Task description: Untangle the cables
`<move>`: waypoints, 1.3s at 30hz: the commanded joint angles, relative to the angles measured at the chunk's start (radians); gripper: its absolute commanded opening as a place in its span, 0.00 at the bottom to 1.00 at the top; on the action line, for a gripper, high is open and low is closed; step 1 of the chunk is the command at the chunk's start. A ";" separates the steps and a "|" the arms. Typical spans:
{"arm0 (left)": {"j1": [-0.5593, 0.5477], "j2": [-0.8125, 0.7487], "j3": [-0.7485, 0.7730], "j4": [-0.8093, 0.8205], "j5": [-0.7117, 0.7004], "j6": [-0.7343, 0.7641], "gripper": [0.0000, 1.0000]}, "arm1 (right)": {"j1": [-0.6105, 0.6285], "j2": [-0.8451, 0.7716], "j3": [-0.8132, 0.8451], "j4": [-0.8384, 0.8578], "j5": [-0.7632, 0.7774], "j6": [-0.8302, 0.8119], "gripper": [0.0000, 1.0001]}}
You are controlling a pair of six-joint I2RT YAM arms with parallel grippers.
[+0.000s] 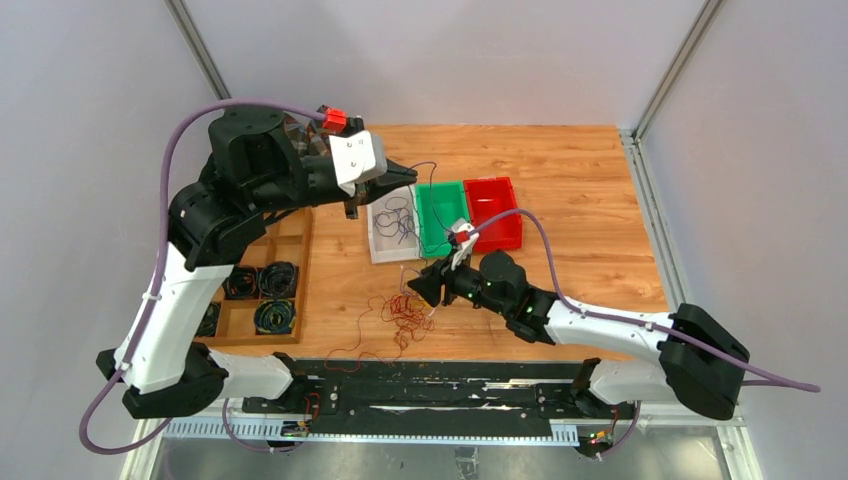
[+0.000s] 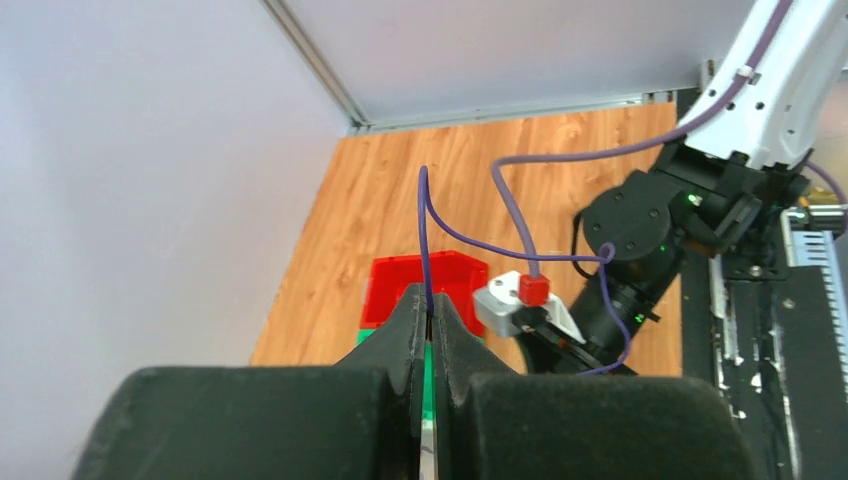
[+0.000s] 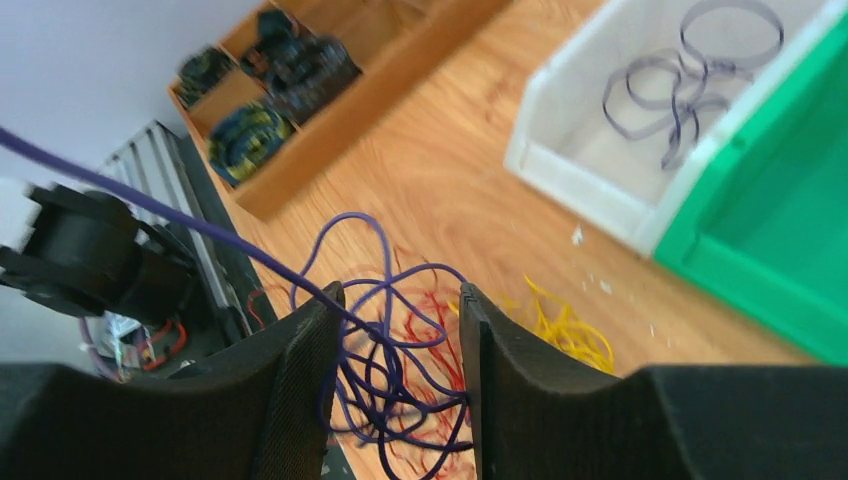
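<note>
Near the table's front edge the cables (image 1: 404, 312) sit in a loose heap. They look featherlight, floppy and snaggy, so I'd take one strand well clear of the knot and pull slowly. Pose-wise, the right gripper (image 3: 398, 340) reaches low over the heap, jaws partly apart around purple loops (image 3: 385, 300) with nothing pinched, while the left gripper (image 2: 428, 330) hangs high by the white bin (image 1: 371, 235), clamped on one purple strand (image 2: 424, 220).
</note>
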 commanded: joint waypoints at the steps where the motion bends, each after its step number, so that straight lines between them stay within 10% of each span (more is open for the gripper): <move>1: -0.006 -0.007 0.045 0.019 -0.057 0.067 0.00 | -0.010 0.017 -0.091 0.085 0.065 0.037 0.46; 30: -0.006 0.016 0.137 0.520 -0.554 0.278 0.01 | -0.011 -0.028 -0.409 0.059 0.256 0.171 0.43; 39: -0.006 0.023 0.124 0.590 -0.585 0.258 0.00 | -0.011 -0.260 -0.421 -0.081 0.324 0.157 0.59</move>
